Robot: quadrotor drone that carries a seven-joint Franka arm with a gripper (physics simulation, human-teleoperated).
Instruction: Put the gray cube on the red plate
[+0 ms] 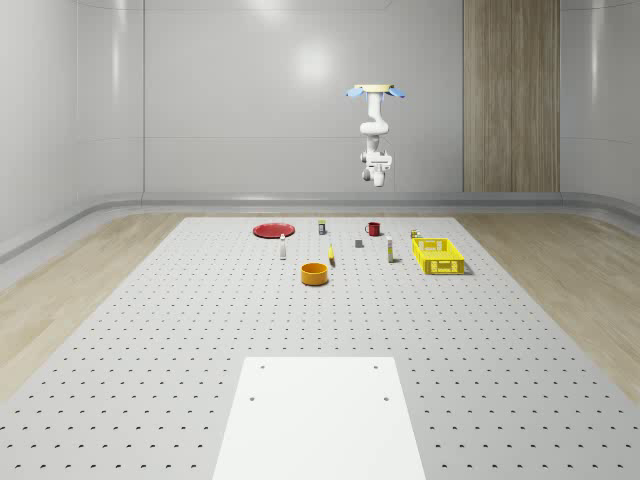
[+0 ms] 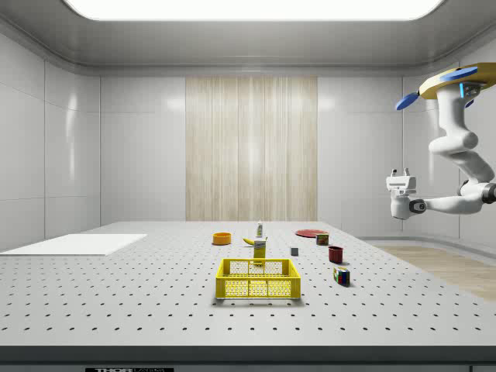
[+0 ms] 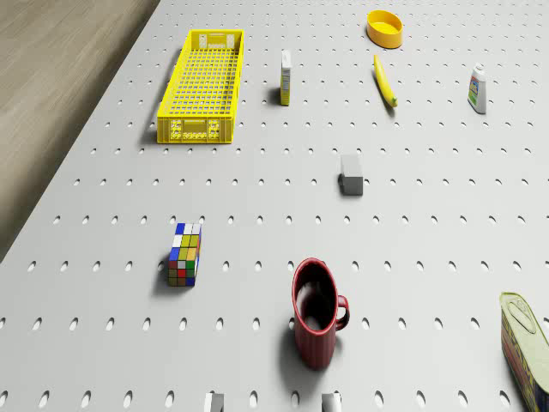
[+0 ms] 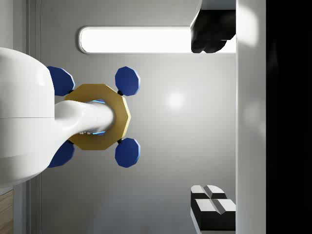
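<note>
The two-finger gripper (image 2: pixel 401 173) hangs high in the air with its tips turned upward. The wrist view looks back at the yellow quadrotor drone (image 4: pixel 100 117), and the jaws there stand wide apart with nothing between them. The drone hovers high up just past the far end of the grey perforated table (image 1: pixel 150 380), beyond the dark red mug (image 3: pixel 316 322).

In the drone view the small gray cube (image 3: pixel 351 174) rests flat on the table just beyond the mug, apart from it. So the cube lies below the jaws and somewhat forward of them, on the side they face away from. By my reading, the wrist must swing over and the whole rig drop a long way.

The cube shows no marked long axis, and its faces run about square to the rows of holes, so either pair should suit the fingers. There is open room all round it — the multicoloured puzzle cube (image 3: pixel 184 255) and the yellow mesh crate (image 3: pixel 202 86) sit well off to one side.

The flat red plate (image 1: pixel 272 230) lies well apart from the cube, toward the whole-scene view's left and slightly farther back. It sits near the table's far edge, and a small upright tin (image 1: pixel 322 227) stands between the two.
</note>
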